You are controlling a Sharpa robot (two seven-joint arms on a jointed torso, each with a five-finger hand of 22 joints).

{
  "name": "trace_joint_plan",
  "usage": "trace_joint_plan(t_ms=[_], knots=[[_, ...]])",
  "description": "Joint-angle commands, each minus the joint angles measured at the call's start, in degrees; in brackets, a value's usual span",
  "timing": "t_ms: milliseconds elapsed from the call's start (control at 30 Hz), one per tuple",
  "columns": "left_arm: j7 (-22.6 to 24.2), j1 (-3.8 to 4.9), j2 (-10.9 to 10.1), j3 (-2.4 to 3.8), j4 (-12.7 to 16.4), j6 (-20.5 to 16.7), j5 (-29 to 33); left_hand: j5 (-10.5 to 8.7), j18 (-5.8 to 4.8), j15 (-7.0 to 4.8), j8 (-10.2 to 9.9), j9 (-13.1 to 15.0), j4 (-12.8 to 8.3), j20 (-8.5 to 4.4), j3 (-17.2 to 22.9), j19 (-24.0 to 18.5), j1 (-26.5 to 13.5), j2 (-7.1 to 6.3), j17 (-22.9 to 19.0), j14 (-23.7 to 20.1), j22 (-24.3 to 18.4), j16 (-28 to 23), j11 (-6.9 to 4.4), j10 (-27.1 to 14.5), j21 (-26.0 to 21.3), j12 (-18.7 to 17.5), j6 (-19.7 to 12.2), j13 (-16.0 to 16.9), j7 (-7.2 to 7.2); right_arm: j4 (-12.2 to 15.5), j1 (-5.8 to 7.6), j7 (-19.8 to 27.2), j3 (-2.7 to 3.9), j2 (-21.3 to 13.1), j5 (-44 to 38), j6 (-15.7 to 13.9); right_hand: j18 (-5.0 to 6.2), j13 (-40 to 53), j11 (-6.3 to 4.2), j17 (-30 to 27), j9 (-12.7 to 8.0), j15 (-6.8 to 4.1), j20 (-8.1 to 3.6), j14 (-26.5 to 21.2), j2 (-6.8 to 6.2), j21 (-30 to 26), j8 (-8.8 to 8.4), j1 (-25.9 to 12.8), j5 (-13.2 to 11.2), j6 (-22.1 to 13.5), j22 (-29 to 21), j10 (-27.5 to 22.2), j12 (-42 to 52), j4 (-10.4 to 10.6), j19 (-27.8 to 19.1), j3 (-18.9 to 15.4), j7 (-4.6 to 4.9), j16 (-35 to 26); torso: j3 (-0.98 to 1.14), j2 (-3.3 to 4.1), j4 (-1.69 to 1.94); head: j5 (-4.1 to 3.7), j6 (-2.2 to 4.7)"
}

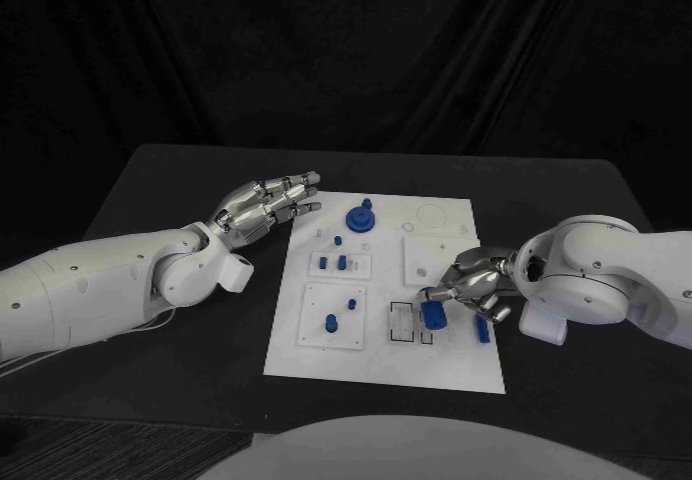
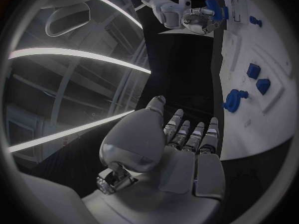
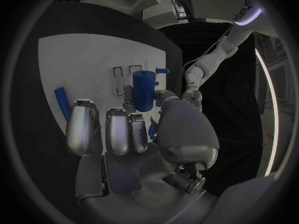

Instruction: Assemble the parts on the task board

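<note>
The task board [image 1: 382,355], a flat white rectangular plate, lies at the centre of the matte black table [image 1: 159,170]. Small blue parts occupy its shallow recesses: a round gear-like part [image 1: 359,217] toward 12 o'clock and a short peg [image 1: 330,323] toward 7 o'clock. The right hand [image 1: 469,290], at the board's 4 o'clock edge, pinches a smooth blue cylinder [image 3: 143,89] roughly level between thumb and fingers. A blue bar [image 1: 482,332] lies just beside that hand. The left hand [image 1: 267,208], at 10 o'clock, hovers empty with fingers extended. Black curtain behind.
</note>
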Motion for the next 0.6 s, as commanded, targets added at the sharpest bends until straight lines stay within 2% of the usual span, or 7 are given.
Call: trace_joint_plan(t_ms=[33, 133, 367, 533, 567, 600], knots=[[0.5, -0.06, 0.2, 0.05, 0.1, 0.8, 0.3, 0.24, -0.78, 0.26, 0.0, -0.1, 0.0, -0.05, 0.5, 0.3, 0.0, 0.69, 0.1, 0.2, 0.0, 0.4, 0.35, -0.1, 0.2, 0.2, -0.5, 0.0, -0.01, -0.4, -0.29, -2.0, 0.00, 0.7, 1.6, -1.3, 0.84, 15.1, 0.66, -0.2, -0.2, 0.56, 0.59, 3.1, 0.08, -0.6, -0.41, -0.7, -1.9, -0.9, 10.3, 6.0, 0.1, -11.6, 0.0, 11.9, 0.10, -0.3, 0.03, -0.01, 0.00, -0.02, 0.00], [0.4, -0.06, 0.2, 0.05, 0.1, 1.0, 0.3, 0.24, -0.78, 0.26, 0.0, -0.1, -0.1, -0.05, 0.5, 0.3, 0.0, 0.69, 0.1, 0.2, 0.0, 0.4, 0.35, -0.1, 0.2, 0.2, -0.5, 0.0, 0.00, -0.8, -0.45, -2.0, 0.00, 1.3, 1.1, -1.5, 0.92, 15.1, 0.78, -0.4, -0.3, 0.67, 0.72, 3.0, 0.30, -1.0, -0.30, -0.9, -3.7, -1.3, 10.2, 6.0, 0.1, -11.5, -0.2, 11.6, 0.20, -0.4, 0.01, -0.02, 0.01, -0.01, 0.00], [0.4, -0.06, 0.2, 0.05, 0.1, 1.3, 0.3, 0.25, -0.80, 0.27, 0.0, -0.1, -0.1, -0.06, 0.5, 0.3, 0.0, 0.72, 0.0, 0.2, 0.0, 0.4, 0.33, -0.2, 0.2, 0.1, -0.5, 0.0, 0.03, -1.3, -1.23, -2.1, 0.00, 2.6, -0.3, -1.8, 1.05, 15.1, 0.87, -0.9, -0.4, 0.75, 0.81, 2.9, 0.39, -1.6, -0.25, -1.1, -5.3, -1.6, 10.0, 6.0, 0.1, -11.4, -0.4, 11.3, 0.29, -0.6, 0.03, -0.02, 0.02, 0.14, 0.00], [0.4, -0.06, 0.1, 0.05, 0.1, 1.2, 0.3, 0.21, -0.87, 0.31, 0.0, 0.0, -0.2, -0.06, 0.6, 0.4, -0.1, 0.49, 0.1, 0.2, 0.0, 0.5, 0.32, -0.1, 0.2, 0.2, -0.4, 0.0, 0.06, -1.4, -1.78, -1.9, 0.00, 3.0, -0.9, -2.2, 1.41, 15.1, 1.27, -1.6, -0.8, 1.08, 1.10, 2.8, 0.42, -3.5, -0.31, -1.0, -10.4, -3.3, 9.4, 6.0, 0.1, -11.4, -1.1, 10.3, 0.75, -1.1, 0.04, 0.00, -0.02, 0.57, 0.00], [0.4, -0.06, 0.1, 0.05, 0.1, 1.2, 0.3, 0.21, -0.87, 0.31, 0.0, 0.0, -0.2, -0.06, 0.6, 0.4, -0.1, 0.49, 0.1, 0.2, 0.0, 0.5, 0.32, -0.1, 0.2, 0.2, -0.4, 0.0, 0.06, -1.3, -1.91, -1.8, 0.00, 3.1, -1.0, -2.4, 1.44, 15.1, 1.37, -1.6, -0.9, 1.17, 1.20, 2.8, 0.56, -3.7, -0.19, -1.3, -12.0, -3.6, 9.3, 6.0, 0.1, -11.0, -1.2, 9.8, 0.84, -1.1, 0.04, 0.00, -0.04, 0.61, 0.00], [0.4, -0.06, 0.1, 0.05, 0.1, 1.2, 0.3, 0.21, -0.87, 0.31, 0.0, 0.0, -0.2, -0.06, 0.6, 0.4, -0.1, 0.49, 0.1, 0.2, 0.0, 0.5, 0.32, -0.1, 0.2, 0.2, -0.4, 0.0, 0.06, -1.3, -1.95, -1.7, 0.00, 3.1, -1.0, -2.4, 1.45, 15.1, 1.37, -1.5, -1.0, 1.18, 1.20, 2.8, 0.58, -3.7, -0.17, -1.3, -12.2, -3.6, 9.3, 6.0, 0.1, -11.0, -1.2, 9.7, 0.85, -1.0, 0.04, -0.01, -0.03, 0.58, 0.00]])
